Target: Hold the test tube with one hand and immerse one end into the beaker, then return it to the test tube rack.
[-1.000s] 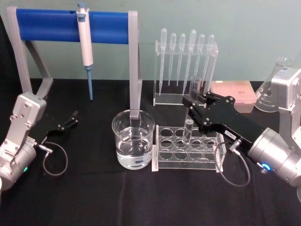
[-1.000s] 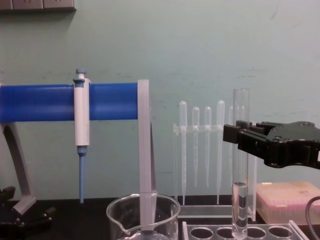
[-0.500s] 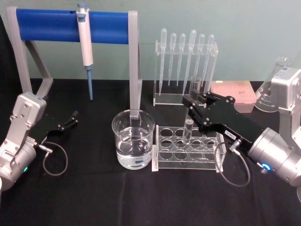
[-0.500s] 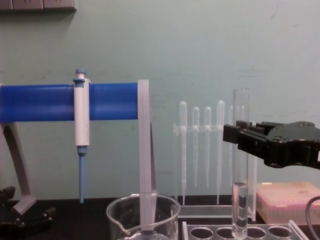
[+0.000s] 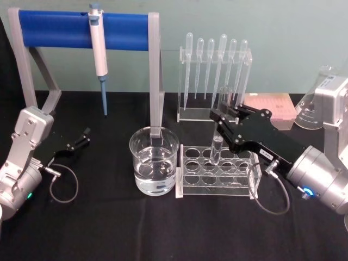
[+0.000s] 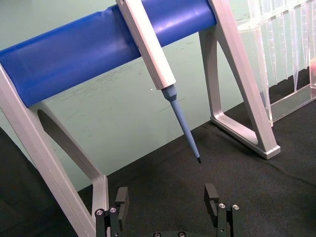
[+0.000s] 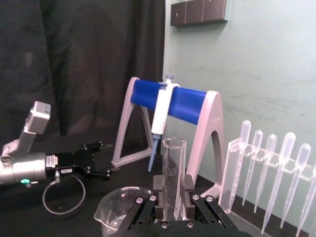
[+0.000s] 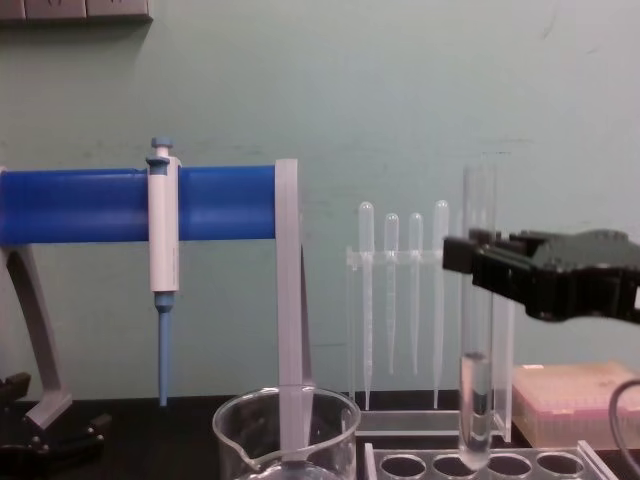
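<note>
Right hand clamped on upright test tube, low end at rack, beaker just leftward; left hand idle, fingers apart

Head looks down; chest low, level, nearer; both share beaker, rack.

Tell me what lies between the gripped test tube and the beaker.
In the head view, the left end of the test tube rack, holes empty, separates the beaker from the test tube clamped in the right gripper.
</note>
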